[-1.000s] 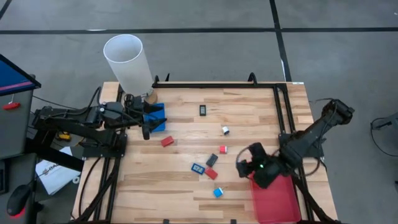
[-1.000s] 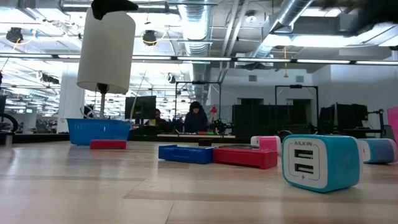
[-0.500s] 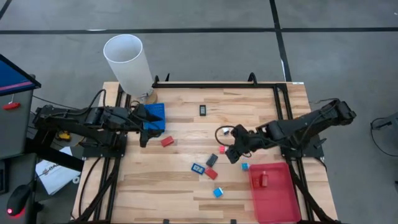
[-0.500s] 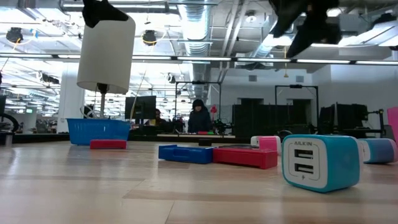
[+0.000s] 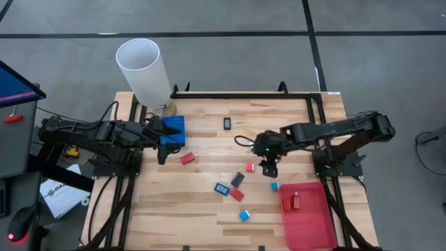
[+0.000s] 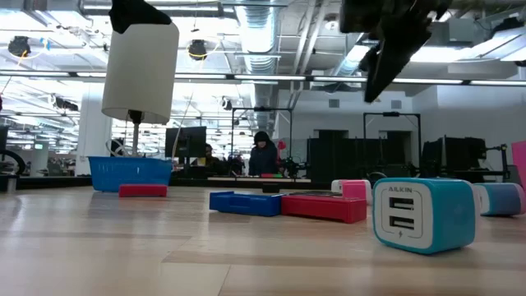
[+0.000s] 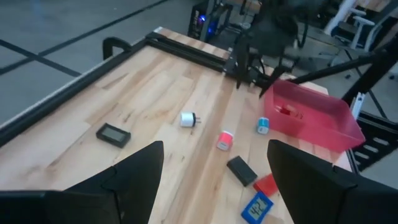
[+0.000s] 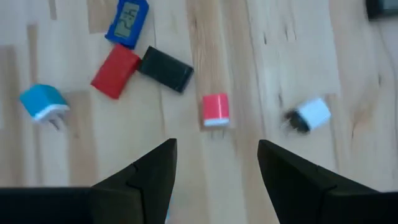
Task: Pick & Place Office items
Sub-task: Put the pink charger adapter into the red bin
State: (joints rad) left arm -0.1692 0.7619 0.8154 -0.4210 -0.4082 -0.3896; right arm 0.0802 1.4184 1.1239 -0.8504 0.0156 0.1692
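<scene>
Office items lie scattered over the middle of the bench point(image 5: 293, 118). From the high view I note a black piece point(image 5: 228, 123) alone toward the far edge, a red block point(image 5: 187, 158) near the blue bin point(image 5: 174, 130), and a pink-red cube point(image 5: 249, 167) beside a black piece point(image 5: 237, 179). A blue piece point(image 5: 222, 188), a red piece point(image 5: 237, 194) and a light blue cube point(image 5: 244, 215) sit nearer the front edge. One small light blue piece point(image 5: 274, 186) rests just beside the red tray point(image 5: 313, 223), and a red item point(image 5: 295, 202) lies inside that tray.

My right arm reaches in from the right side, extended low across the bench toward its centre. Its claw point(image 5: 268, 164) hangs above the wood, between the pink-red cube and the small light blue piece. In the right wrist view its fingers point(image 8: 149, 177) stand spread apart, holding nothing, with the pink-red cube showing between them and a white piece point(image 8: 309, 115) off to one side.

My left arm lies stretched along the left side of the bench, its claw point(image 5: 162, 143) at the blue bin. The left wrist view shows its fingers point(image 7: 140, 165) wide apart and empty.
</scene>
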